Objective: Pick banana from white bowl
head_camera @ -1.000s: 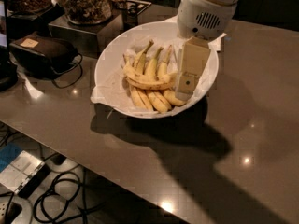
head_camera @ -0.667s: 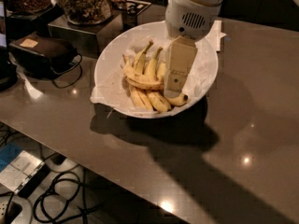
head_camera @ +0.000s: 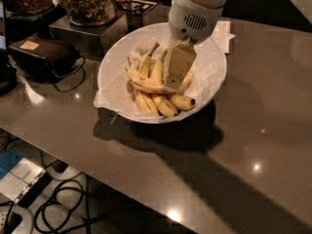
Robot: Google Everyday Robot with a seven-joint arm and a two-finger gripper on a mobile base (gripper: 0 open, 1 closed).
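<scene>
Gripper (head_camera: 174, 82) low inside the white bowl (head_camera: 113, 57), hanging from the arm's round white wrist housing (head_camera: 195, 13) above the far rim. Its pale beige tip points down into the middle of the fruit. Whether it is spread or closed cannot be told from this angle, since only one flat face shows.

The banana (head_camera: 146, 86) (the strongly curved one, yellow with brown speckles) lies across the top of the heap, left of centre in the bowl. Its right end runs up to the gripper's tip, which overlaps it in this view. Whether the two touch I cannot tell. The straighter bananas (head_camera: 161, 104) lie beneath and around it; several point toward the near rim, and one at the right shows a dark tip.

The bowl is wide and shallow, lined with crumpled white paper (head_camera: 207, 65) that spills over the left edge. It sits on a dark glossy table (head_camera: 243, 150) and casts a heavy shadow on the near side.

Behind it, at the upper left, two glass jars (head_camera: 87, 4) of dark snacks stand in a row — the nearer on a metal box (head_camera: 80, 33). A black device (head_camera: 46, 55) with a thin cable lies just left of the bowl, not touching it. Below the table's near edge, cables (head_camera: 63, 201) are coiled on the floor.
</scene>
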